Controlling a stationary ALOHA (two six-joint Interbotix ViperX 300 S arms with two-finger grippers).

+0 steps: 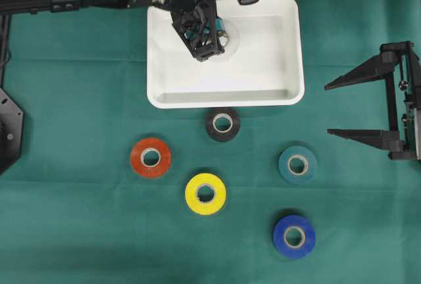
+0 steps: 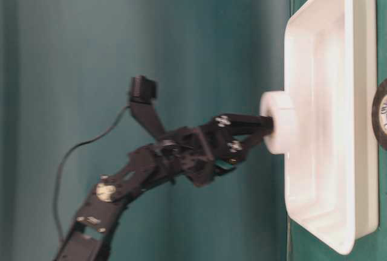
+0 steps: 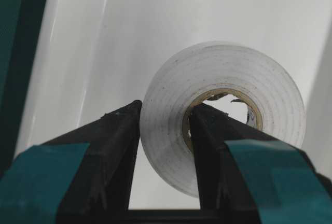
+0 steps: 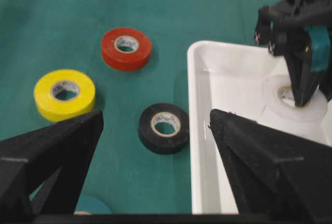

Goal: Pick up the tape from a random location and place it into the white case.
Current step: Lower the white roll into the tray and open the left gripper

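Left gripper (image 1: 209, 42): clamped on the white tape (image 3: 223, 115), one finger through the core, one outside the roll's wall.
White tape: over the white case (image 1: 223, 96), upper middle of the overhead frame; whether it touched the floor could not be told.
Right gripper (image 1: 342, 110): spread wide, holding nothing, at the right edge.
Worktop (image 1: 79, 231): green, carrying black tape (image 1: 222, 124), red tape (image 1: 150, 158), yellow tape (image 1: 205, 193), teal tape (image 1: 297, 164), blue tape (image 1: 294, 236) below the case.
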